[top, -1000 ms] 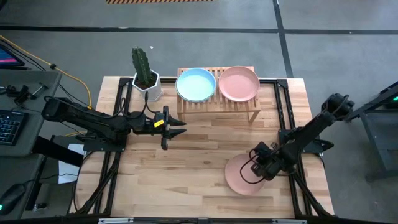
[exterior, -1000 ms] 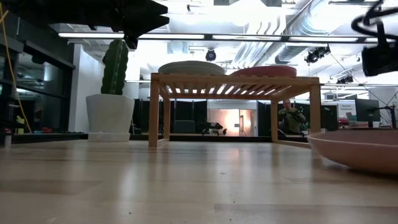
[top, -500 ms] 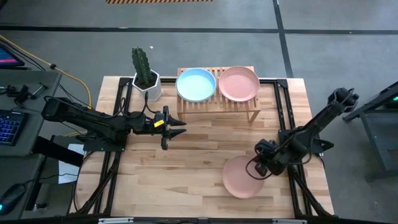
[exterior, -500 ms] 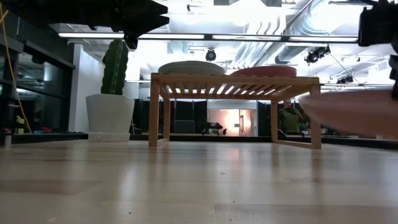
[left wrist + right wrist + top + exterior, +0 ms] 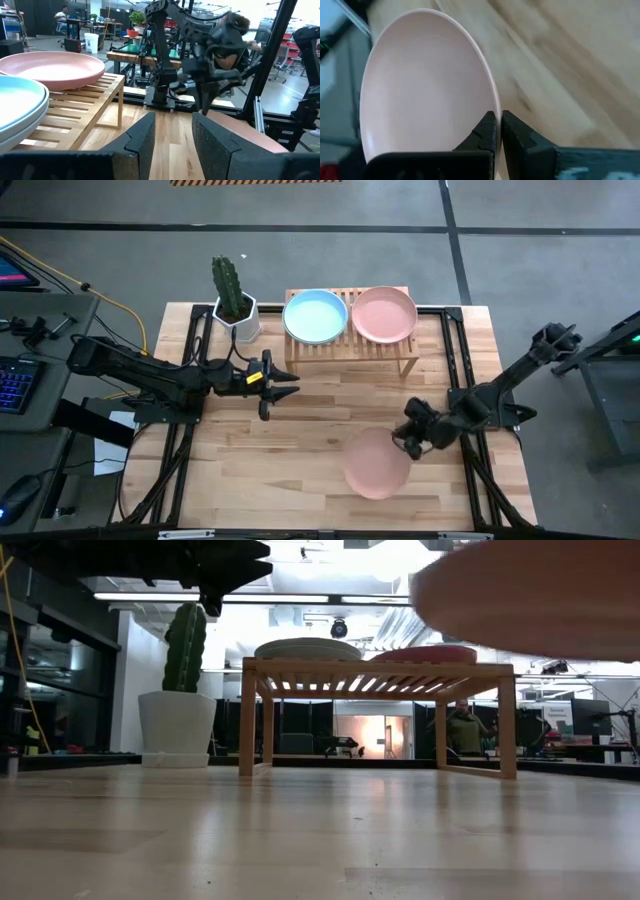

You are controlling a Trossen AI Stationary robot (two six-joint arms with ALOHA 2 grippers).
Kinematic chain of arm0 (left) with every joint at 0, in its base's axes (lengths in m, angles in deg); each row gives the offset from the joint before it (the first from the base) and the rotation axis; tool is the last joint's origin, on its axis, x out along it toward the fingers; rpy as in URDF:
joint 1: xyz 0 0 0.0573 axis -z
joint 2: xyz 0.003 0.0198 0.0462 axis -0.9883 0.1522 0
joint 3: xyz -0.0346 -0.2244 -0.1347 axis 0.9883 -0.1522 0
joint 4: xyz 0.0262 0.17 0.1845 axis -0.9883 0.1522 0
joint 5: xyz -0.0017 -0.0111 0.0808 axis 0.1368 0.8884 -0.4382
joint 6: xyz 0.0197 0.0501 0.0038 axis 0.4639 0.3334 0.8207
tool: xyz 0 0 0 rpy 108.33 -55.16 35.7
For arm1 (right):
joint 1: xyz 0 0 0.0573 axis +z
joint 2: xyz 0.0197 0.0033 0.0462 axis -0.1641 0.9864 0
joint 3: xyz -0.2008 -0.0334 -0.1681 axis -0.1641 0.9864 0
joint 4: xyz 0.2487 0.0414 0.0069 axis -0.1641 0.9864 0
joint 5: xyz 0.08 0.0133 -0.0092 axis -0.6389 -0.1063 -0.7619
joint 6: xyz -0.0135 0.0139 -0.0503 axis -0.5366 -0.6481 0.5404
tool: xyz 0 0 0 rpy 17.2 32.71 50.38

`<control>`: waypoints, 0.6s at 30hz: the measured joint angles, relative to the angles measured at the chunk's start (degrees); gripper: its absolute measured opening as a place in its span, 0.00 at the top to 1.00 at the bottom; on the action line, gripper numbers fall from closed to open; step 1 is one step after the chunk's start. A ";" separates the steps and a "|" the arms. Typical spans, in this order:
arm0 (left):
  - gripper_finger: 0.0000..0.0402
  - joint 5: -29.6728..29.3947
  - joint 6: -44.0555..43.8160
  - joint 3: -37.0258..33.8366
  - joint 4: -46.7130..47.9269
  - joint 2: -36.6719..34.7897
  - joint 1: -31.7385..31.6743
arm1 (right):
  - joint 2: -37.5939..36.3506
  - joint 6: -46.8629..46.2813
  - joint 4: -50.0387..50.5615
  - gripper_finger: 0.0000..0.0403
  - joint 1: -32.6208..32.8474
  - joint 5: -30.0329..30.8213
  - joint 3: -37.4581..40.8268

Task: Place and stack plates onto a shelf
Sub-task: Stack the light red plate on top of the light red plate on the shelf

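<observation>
while the left hand [image 5: 288, 379] idles apart, the right hand [image 5: 408, 438] clamps a pink plate [image 5: 377, 464].

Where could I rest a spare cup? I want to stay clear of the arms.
Bare wood lies between the left gripper and the table's near edge, left of the pink plate carried by the right gripper. The shelf is full: blue plate, another pink plate; the cactus pot stands on the table, left of the shelf.
</observation>
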 joint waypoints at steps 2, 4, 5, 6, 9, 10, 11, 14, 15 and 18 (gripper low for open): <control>0.71 0.00 -0.40 0.00 0.01 0.00 0.00 | -1.37 3.36 -2.61 1.00 -2.87 0.07 0.00; 0.71 0.00 -0.43 0.00 0.01 0.00 0.00 | -3.29 7.10 -4.75 1.00 -6.05 0.05 0.00; 0.71 0.00 -0.45 0.00 0.01 0.00 -0.02 | -4.44 8.89 -5.63 1.00 -7.67 0.05 0.00; 0.71 0.00 -0.46 0.00 0.01 0.00 0.00 | -5.68 10.57 -6.48 1.00 -9.38 0.05 0.00; 0.71 0.00 -0.46 0.00 0.03 0.00 -0.01 | -10.09 15.53 -8.23 1.00 -14.23 0.16 -0.08; 0.71 0.02 -0.45 0.00 0.03 0.00 -0.01 | -11.66 17.10 -8.07 1.00 -15.78 0.62 -0.44; 0.71 0.02 -0.43 0.00 0.03 0.00 -0.02 | -13.11 18.93 -7.93 1.00 -17.29 1.62 -1.07; 0.71 0.02 -0.43 0.00 0.03 0.00 -0.02 | -17.37 25.64 -7.78 1.00 -21.90 6.48 -3.73; 0.71 0.01 -0.43 0.00 0.03 0.00 0.00 | -18.49 27.96 -7.89 1.00 -23.54 8.51 -4.89; 0.71 0.02 -0.43 0.00 0.03 0.00 0.00 | -20.60 35.03 -7.08 1.00 -29.11 13.94 -9.15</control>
